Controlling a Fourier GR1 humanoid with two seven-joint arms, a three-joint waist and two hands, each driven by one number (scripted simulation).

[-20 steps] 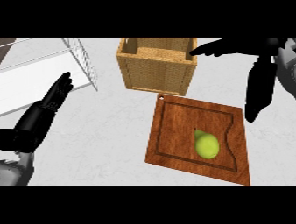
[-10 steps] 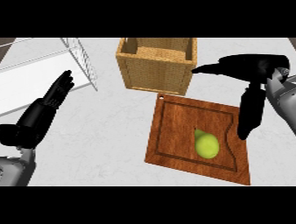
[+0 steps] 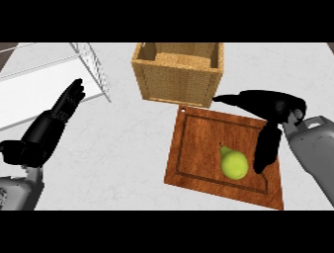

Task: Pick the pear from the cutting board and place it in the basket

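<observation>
At the left, the left hand (image 3: 44, 132) rests open on the white counter (image 3: 122, 153), its fingers straight and together, beside a wire rack (image 3: 91, 66). In the middle stands the woven basket (image 3: 176, 79), touching the far corner of the wooden cutting board (image 3: 199, 148). The pear (image 3: 234, 164) lies on this board. The right hand (image 3: 271, 105) is above the board, open, with fingers pointing left and thumb hanging down just beside the pear.

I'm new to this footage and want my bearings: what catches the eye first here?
A yellow-green pear lies on the wooden cutting board at centre right, with the right hand open over the board, its thumb just right of the pear. A woven basket stands behind the board; the left hand rests open at the left.
</observation>
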